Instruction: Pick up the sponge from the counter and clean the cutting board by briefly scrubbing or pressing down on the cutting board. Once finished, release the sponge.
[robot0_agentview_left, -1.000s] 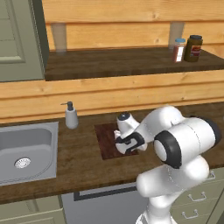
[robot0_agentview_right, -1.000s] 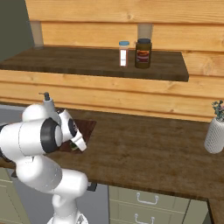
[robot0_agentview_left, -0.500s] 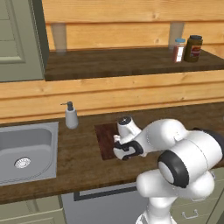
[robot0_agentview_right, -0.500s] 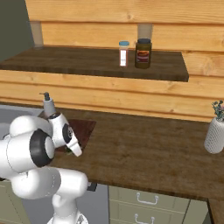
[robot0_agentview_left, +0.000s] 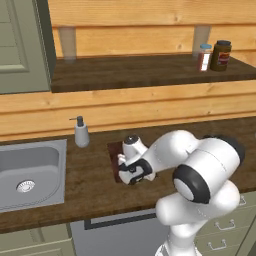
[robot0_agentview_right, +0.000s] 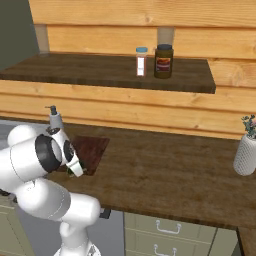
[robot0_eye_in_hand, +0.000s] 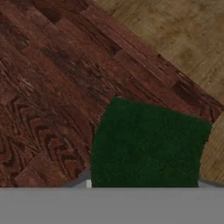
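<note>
Since a second ago the gripper (robot0_agentview_left: 131, 172) has moved mainly left across the cutting board, seemingly gripping the sponge (robot0_eye_in_hand: 146, 146), which is lying directly beneath it against the cutting board's (robot0_eye_in_hand: 57, 83) lower right edge.

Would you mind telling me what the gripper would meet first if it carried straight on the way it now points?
Most likely the green sponge, which lies directly ahead of the gripper, with the cutting board beneath it; whether they already touch is unclear.
</note>
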